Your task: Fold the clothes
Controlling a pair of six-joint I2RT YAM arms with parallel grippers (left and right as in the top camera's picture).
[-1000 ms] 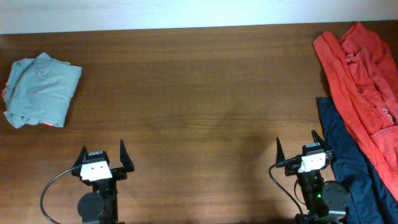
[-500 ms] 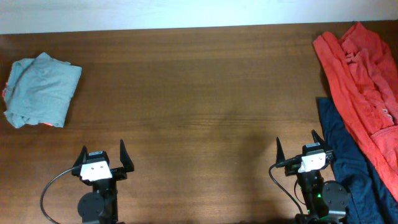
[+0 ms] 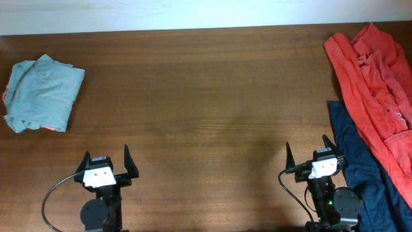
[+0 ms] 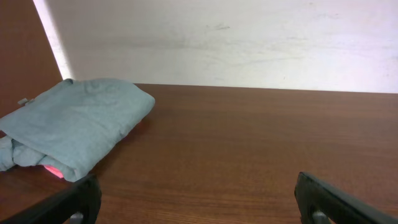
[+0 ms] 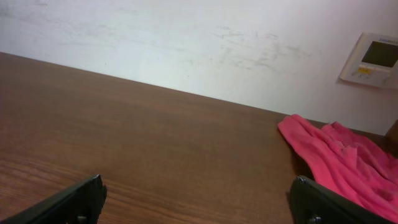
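A pale blue-green T-shirt [image 3: 42, 93] lies folded at the table's far left, with a sliver of salmon-pink cloth [image 3: 49, 129] under its near edge. It also shows in the left wrist view [image 4: 78, 124]. An orange-red garment [image 3: 376, 77] lies rumpled at the far right, and shows in the right wrist view [image 5: 339, 162]. A navy garment [image 3: 360, 167] lies beside it, near the right arm. My left gripper [image 3: 106, 161] is open and empty at the front left. My right gripper [image 3: 309, 154] is open and empty at the front right, just left of the navy cloth.
The brown wooden table [image 3: 206, 96] spans the view, with a white wall behind it. A wall panel [image 5: 370, 59] shows at the right. A black cable [image 3: 55, 196] loops beside the left arm's base.
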